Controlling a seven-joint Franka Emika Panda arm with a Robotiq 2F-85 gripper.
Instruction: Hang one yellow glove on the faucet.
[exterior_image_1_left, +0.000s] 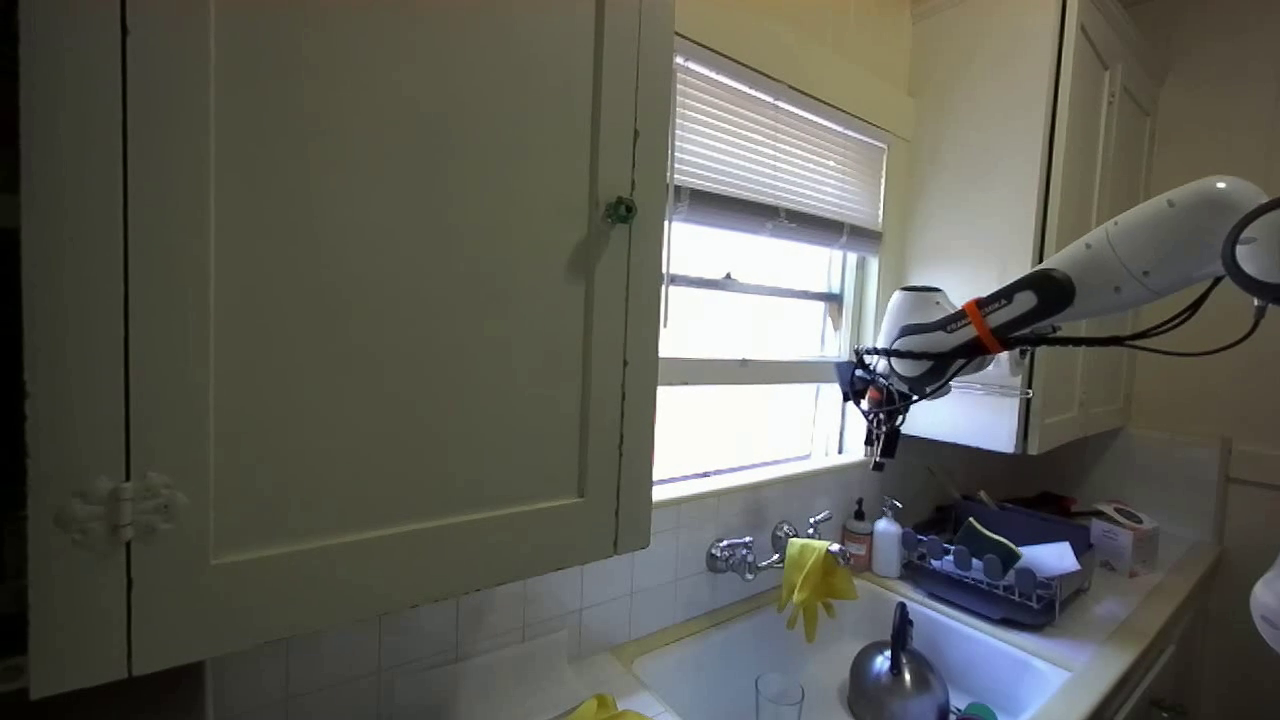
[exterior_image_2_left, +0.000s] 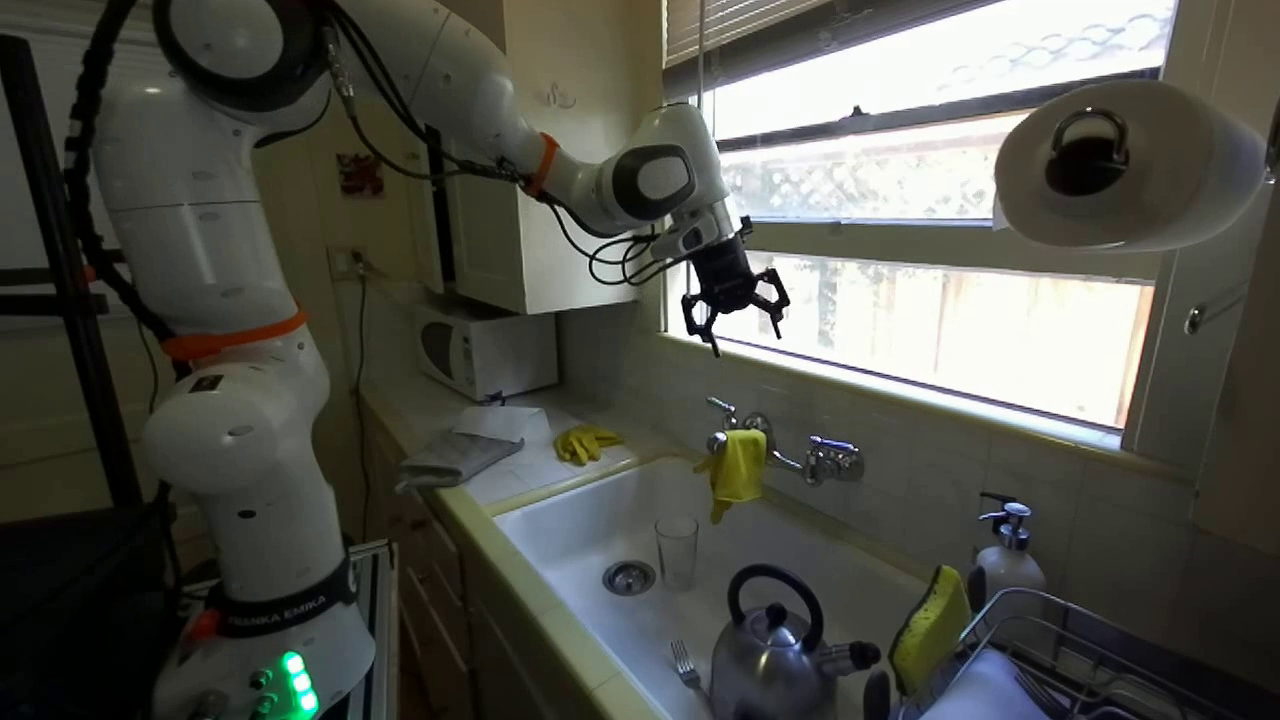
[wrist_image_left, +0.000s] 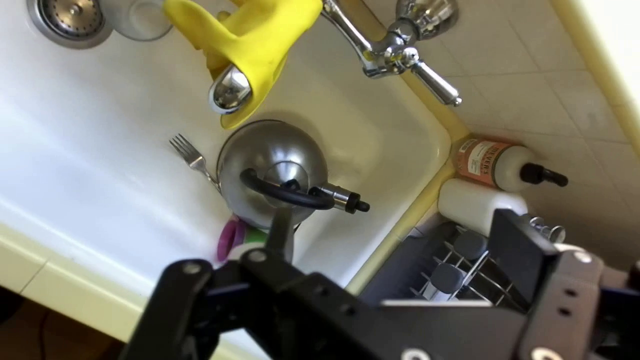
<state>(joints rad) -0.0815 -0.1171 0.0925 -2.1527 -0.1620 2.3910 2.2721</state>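
the yellow glove (exterior_image_2_left: 738, 470) hangs draped over the faucet (wrist_image_left: 372, 66), its fingers dangling above the sink (exterior_image_2_left: 590, 512). below the faucet, a glass (exterior_image_2_left: 677, 555) and a kettle (exterior_image_2_left: 768, 665) take up room in that sink, with a fork (wrist_image_left: 192, 159) just beside the kettle. to one side of the faucet come an orange-labelled bottle (wrist_image_left: 482, 162), a white pump bottle (exterior_image_1_left: 887, 545) and the dish rack (exterior_image_1_left: 965, 592); to its opposite side a second yellow glove (exterior_image_2_left: 583, 444) lies on the desk (exterior_image_2_left: 510, 482). the hand (exterior_image_2_left: 747, 343) hangs higher than the faucet, its fingers spread wide, with the draped glove below and well apart from it. only an exterior view shows the microwave (exterior_image_2_left: 508, 355), farther from the faucet; in the wrist view a fingertip blocks the kettle's edge.
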